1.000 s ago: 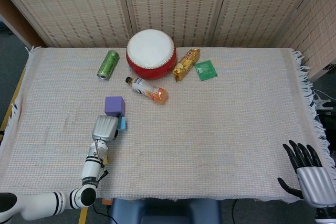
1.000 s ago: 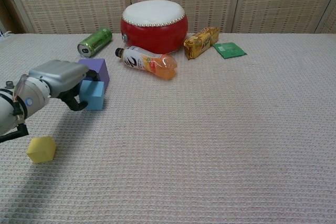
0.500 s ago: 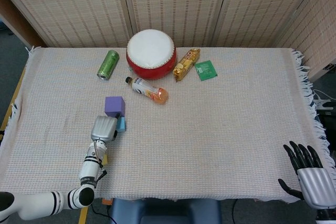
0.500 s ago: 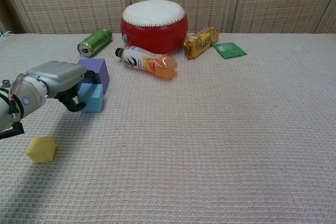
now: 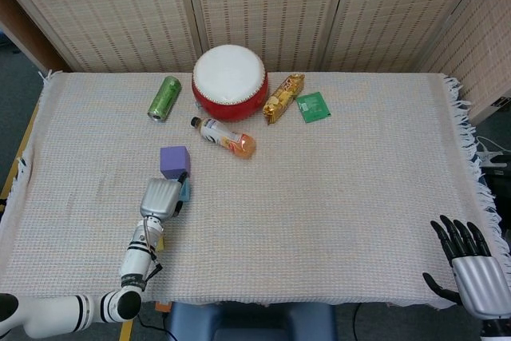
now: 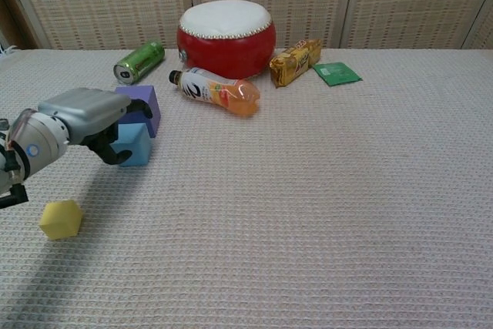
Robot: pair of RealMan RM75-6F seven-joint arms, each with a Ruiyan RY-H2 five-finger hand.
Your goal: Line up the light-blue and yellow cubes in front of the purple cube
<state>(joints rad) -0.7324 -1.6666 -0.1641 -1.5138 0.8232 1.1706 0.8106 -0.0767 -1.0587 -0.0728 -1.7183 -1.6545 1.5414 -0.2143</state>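
Observation:
The purple cube (image 6: 144, 108) sits on the cloth left of centre, also seen as the purple cube (image 5: 175, 160) from the head. Directly in front of it is the light-blue cube (image 6: 134, 145), touching it or nearly so. My left hand (image 6: 83, 113) is against this cube, not gripping it. From the head, my left hand (image 5: 160, 196) covers most of the light-blue cube (image 5: 185, 191). The yellow cube (image 6: 62, 219) lies alone nearer me, to the left. My right hand (image 5: 471, 265) hovers open, fingers spread, at the front right edge.
Along the back stand a red drum (image 5: 230, 81), a green can (image 5: 164, 97) lying on its side, a lying drink bottle (image 5: 226, 136), a biscuit packet (image 5: 284, 97) and a green sachet (image 5: 314, 106). The bottle is the closest of these to the purple cube.
My left hand has drawn slightly back toward me and to the left, and the light-blue cube has shifted with it. The right hand has stayed put.

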